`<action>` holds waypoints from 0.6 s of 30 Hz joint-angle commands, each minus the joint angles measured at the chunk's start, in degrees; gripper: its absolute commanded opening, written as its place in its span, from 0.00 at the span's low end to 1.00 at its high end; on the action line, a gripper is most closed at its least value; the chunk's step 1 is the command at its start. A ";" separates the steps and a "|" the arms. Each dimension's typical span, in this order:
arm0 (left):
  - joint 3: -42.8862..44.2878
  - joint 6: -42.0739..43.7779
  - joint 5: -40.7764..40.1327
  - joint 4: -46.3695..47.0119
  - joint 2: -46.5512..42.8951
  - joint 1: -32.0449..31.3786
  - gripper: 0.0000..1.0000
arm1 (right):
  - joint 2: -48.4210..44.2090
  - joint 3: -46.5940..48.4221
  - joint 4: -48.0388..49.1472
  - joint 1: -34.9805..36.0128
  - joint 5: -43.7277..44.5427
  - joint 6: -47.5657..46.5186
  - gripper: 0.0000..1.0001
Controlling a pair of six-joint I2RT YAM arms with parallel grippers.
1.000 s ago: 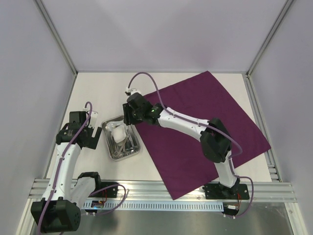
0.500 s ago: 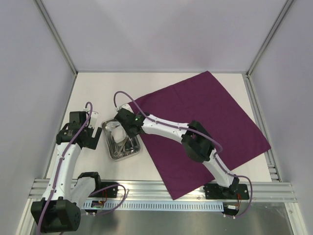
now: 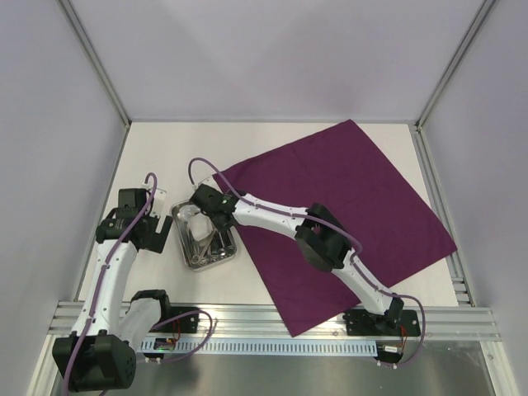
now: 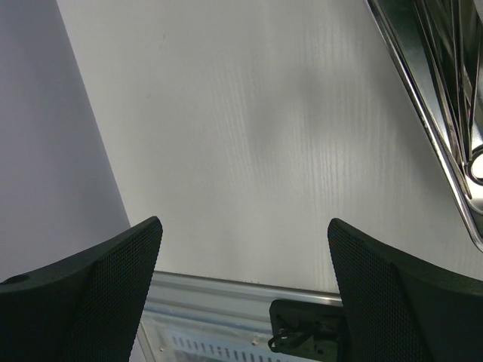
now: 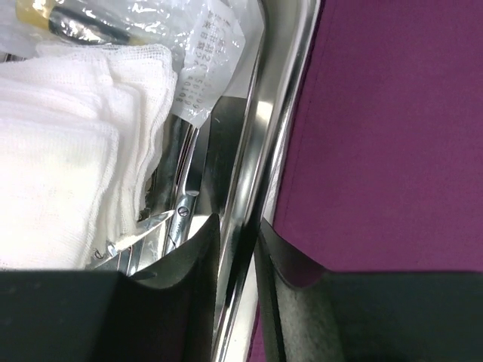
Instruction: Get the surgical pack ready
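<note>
The purple cloth (image 3: pixel 346 198) lies flat as a sheet on the right of the table. Just off its left edge stands the steel tray (image 3: pixel 216 258) with white gauze (image 3: pixel 198 223) and instruments in it. My right gripper (image 3: pixel 208 216) reaches across the cloth to the tray's right rim. In the right wrist view its fingers straddle that rim (image 5: pixel 279 128), one inside the tray and one over the cloth (image 5: pixel 392 136), and the gripper (image 5: pixel 238 230) is closing on it. Gauze (image 5: pixel 60 136) and scissors (image 5: pixel 183 204) lie beside the inner finger. My left gripper (image 3: pixel 161 224) hangs open left of the tray, holding nothing.
A printed plastic packet (image 5: pixel 207 53) lies in the tray beyond the gauze. In the left wrist view bare white table (image 4: pixel 249 113) spreads between the open gripper (image 4: pixel 245 226), with the tray's rim (image 4: pixel 430 128) at the right and the metal rail (image 4: pixel 226 290) at the table's near edge.
My right arm has come down to the tray, and its jaws have narrowed onto the tray's right rim. The left arm has not moved.
</note>
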 commanded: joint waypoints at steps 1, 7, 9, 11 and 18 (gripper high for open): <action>-0.43 0.87 0.52 0.89 -0.66 -0.12 1.00 | 1.15 3.35 0.32 -0.02 0.70 -0.71 0.23; -0.61 0.78 0.26 0.81 -1.01 -0.13 1.00 | 0.80 3.70 0.67 -0.28 0.53 0.08 0.04; -0.61 0.78 0.17 0.81 -1.01 -0.21 1.00 | 0.97 3.79 0.58 -0.37 0.26 0.35 0.00; -0.61 0.70 0.08 0.81 -1.19 -0.12 1.00 | 0.71 3.97 0.32 -0.46 0.00 0.61 0.00; -0.70 0.87 0.34 0.81 -1.10 -0.13 1.00 | -2.71 3.35 0.94 -0.72 -1.40 1.23 0.01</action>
